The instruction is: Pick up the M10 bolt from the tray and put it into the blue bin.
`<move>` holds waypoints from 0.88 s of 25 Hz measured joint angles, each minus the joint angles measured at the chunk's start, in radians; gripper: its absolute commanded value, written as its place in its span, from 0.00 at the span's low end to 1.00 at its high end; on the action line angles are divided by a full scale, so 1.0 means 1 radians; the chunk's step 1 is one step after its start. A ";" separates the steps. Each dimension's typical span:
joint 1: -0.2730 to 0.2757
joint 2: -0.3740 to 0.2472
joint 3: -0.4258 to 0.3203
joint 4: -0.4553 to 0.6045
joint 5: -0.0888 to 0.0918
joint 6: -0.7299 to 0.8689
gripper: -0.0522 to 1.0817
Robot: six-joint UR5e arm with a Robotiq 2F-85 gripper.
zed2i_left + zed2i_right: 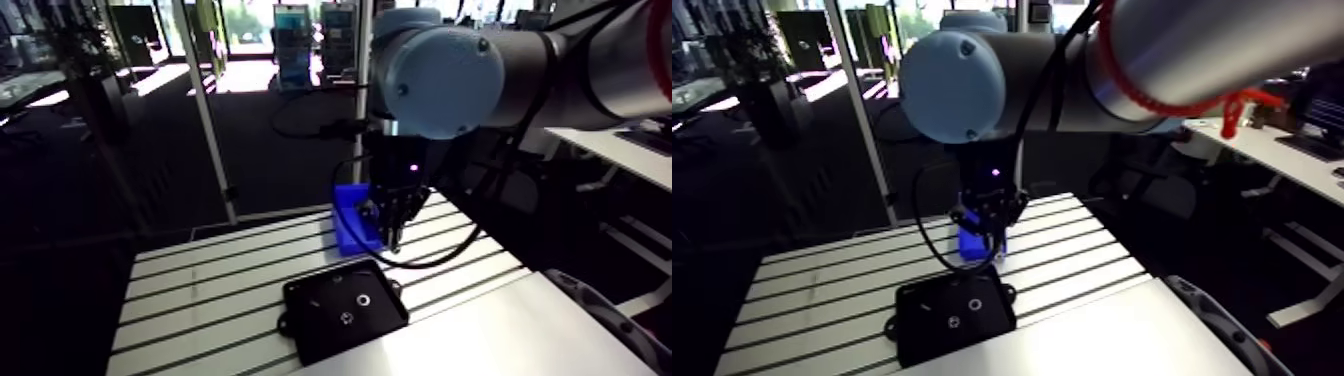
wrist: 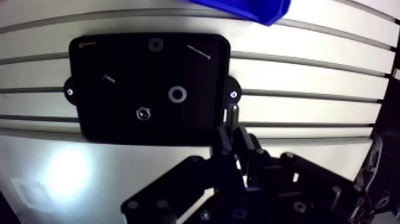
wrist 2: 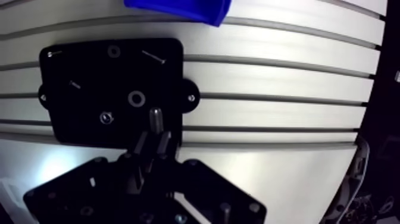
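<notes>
1. End effector: the two fingers are closed to a narrow gap and clamp the M10 bolt at their tips.
2. M10 bolt: a short grey cylinder held clear of the tray and no longer lying in it. Its long axis continues the line of the fingers, so it projects past the fingertips and points down toward the table. Which end is the head cannot be told.
3. Position of the bolt: in the wrist view it appears against the tray's side edge, near one of the small side lugs. It is well apart from the blue bin.
4. Tray: black, rectangular with rounded corners, flat on the slotted table. It holds two washers, a nut, a thin long screw and two small screws, all lying apart from one another.
5. Blue bin: it stands on the table beyond the tray's far edge, with only its near corner showing in the wrist view.
6. Arm view: the end effector hangs upright above the table, in front of the blue bin and beyond the tray.
</notes>
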 measured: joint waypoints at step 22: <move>0.017 0.080 -0.372 0.237 0.036 -0.480 0.97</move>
